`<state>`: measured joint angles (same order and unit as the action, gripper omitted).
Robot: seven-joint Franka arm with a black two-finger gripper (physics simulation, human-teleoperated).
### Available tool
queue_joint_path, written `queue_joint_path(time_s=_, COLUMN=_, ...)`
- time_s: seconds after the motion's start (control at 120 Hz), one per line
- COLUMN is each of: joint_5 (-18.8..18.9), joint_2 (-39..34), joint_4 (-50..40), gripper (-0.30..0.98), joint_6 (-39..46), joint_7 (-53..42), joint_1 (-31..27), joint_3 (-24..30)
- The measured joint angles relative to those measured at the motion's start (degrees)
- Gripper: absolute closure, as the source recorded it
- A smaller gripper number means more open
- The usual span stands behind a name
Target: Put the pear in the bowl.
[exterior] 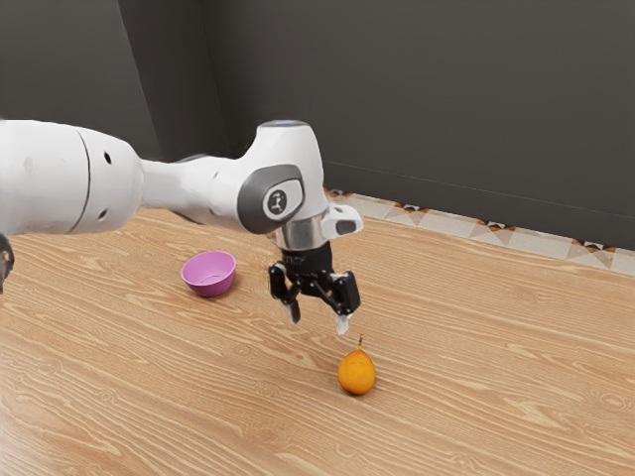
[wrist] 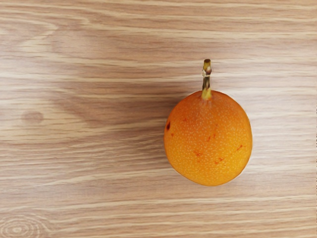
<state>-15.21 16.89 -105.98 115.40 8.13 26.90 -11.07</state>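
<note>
My fingers stand wide apart with nothing between them, above the table [exterior: 476, 367]. The pear [exterior: 357, 373] lies on it, below my gripper [exterior: 317, 318] and toward the exterior view's right (the bowl [exterior: 209, 275] can wait).

Soft shadow beside pear [wrist: 208, 141], pale sheen on tabletop [wrist: 282, 119].

The wooden table [exterior: 496, 397] is marked with wavy grain and knots. Beyond its far edge, a strip of pale tiles [exterior: 454, 219] is patterned in brown and black, backed by dark grey walls [exterior: 427, 89].
</note>
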Motion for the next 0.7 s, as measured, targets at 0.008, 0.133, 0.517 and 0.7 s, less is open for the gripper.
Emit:
queue_joint_path(time_s=0.008, joint_5=-0.1, joint_2=0.2, joint_4=0.0, gripper=0.0, joint_6=0.2, joint_7=0.1, joint_1=0.1, joint_3=0.0)
queue_joint_path(time_s=0.133, joint_5=-1.6, joint_2=3.9, joint_4=0.0, gripper=0.0, joint_6=2.3, joint_7=1.1, joint_1=1.8, joint_3=0.0)
queue_joint_path(time_s=0.517, joint_5=-2.0, joint_2=14.3, joint_4=6.4, gripper=0.02, joint_6=7.2, joint_7=1.6, joint_1=1.2, joint_3=1.8)
queue_joint_path(time_s=0.7, joint_5=-2.0, joint_2=14.2, joint_4=5.9, gripper=0.07, joint_6=7.7, joint_7=1.6, joint_1=1.6, joint_3=2.4)
